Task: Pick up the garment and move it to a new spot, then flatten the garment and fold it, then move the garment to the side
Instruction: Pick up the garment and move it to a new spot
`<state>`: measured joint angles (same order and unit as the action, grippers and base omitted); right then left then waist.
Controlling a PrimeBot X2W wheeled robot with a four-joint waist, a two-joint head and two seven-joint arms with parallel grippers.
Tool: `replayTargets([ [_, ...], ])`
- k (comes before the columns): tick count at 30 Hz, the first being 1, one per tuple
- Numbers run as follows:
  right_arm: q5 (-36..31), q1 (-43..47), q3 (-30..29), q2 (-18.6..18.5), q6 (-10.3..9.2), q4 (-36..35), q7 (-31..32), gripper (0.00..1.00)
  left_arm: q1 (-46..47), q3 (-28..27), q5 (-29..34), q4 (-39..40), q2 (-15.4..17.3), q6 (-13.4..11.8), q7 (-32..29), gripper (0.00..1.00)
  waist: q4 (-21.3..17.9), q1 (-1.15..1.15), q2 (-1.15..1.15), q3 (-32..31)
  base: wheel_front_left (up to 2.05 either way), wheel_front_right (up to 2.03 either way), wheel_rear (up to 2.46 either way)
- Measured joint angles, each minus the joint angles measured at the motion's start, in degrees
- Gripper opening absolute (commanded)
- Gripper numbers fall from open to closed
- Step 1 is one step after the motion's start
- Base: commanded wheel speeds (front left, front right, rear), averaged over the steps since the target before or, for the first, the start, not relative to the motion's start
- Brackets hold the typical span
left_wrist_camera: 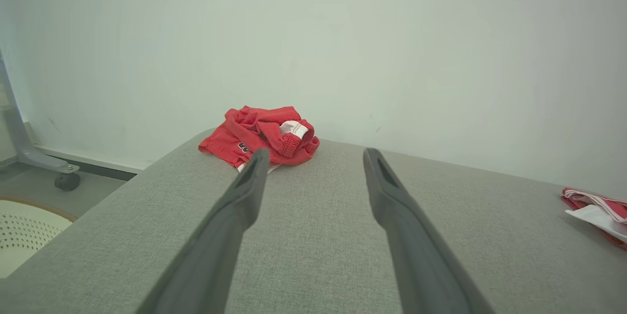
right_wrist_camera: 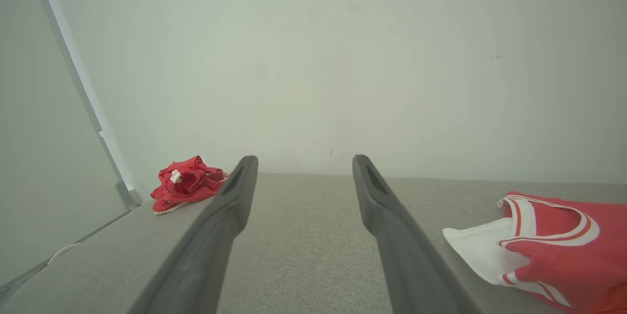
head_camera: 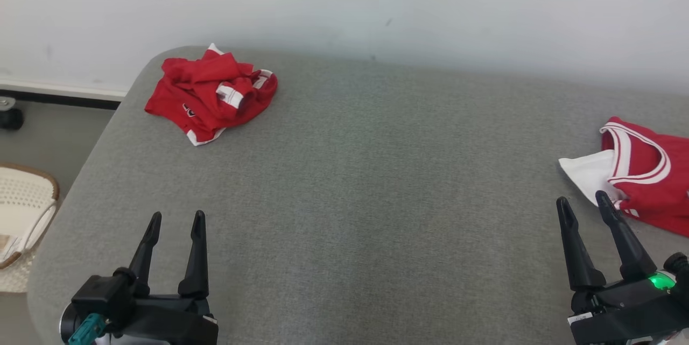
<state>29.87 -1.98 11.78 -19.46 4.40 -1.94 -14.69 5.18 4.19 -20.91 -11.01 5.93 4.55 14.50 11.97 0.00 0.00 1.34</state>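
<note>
A crumpled red garment with white trim lies in a heap at the far left corner of the grey padded table; it also shows ahead in the left wrist view and far left in the right wrist view. My left gripper hovers open near the table's front left, well short of the heap. My right gripper stands open at the front right, empty, its fingertips next to a folded red and white jersey.
The folded red and white jersey lies at the table's right edge. A white perforated basket stands on the floor left of the table. A white wall runs right behind the table. A caster wheel sits on the floor at left.
</note>
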Motion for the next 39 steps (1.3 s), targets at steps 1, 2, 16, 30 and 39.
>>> replayTargets([
  [1, -0.2, -0.1, 0.1, 0.1, 0.15, 0.1, 0.0, 1.0, 0.2, -0.1, 0.0, 0.0, 0.0, 0.0, 0.0, 1.0, 0.4, 0.0, 0.0, 0.1, 0.0, 0.0, 0.0],
  [2, -0.2, -0.3, 0.3, 0.2, 0.16, 0.3, 0.0, 1.0, 0.3, -0.2, 0.0, 0.1, 0.0, 0.0, 0.0, 1.0, 0.8, 0.0, 0.0, 0.3, 0.0, 0.0, 0.0],
  [16, -1.2, -4.8, 1.3, 1.1, 1.18, 2.2, 0.0, 1.0, 0.8, -1.6, 0.0, 1.2, -0.1, 0.0, 0.0, 1.0, 5.1, 0.0, 0.0, 3.3, 0.0, 0.0, 0.0],
  [30, -2.7, -8.5, 2.4, 1.5, 1.67, 1.3, 0.0, 1.0, 16.2, -3.5, -0.6, 1.8, 5.4, 1.1, -2.3, 1.0, 4.0, 0.0, 0.0, 8.4, 0.0, 0.0, 0.0],
  [39, -4.4, -13.4, 2.9, 1.5, 1.75, -0.7, 0.0, 1.0, 31.3, -6.6, -5.5, -6.3, 9.2, 2.0, -8.5, 1.0, 1.7, 0.01, 0.0, 14.5, 0.0, 0.0, 0.0],
])
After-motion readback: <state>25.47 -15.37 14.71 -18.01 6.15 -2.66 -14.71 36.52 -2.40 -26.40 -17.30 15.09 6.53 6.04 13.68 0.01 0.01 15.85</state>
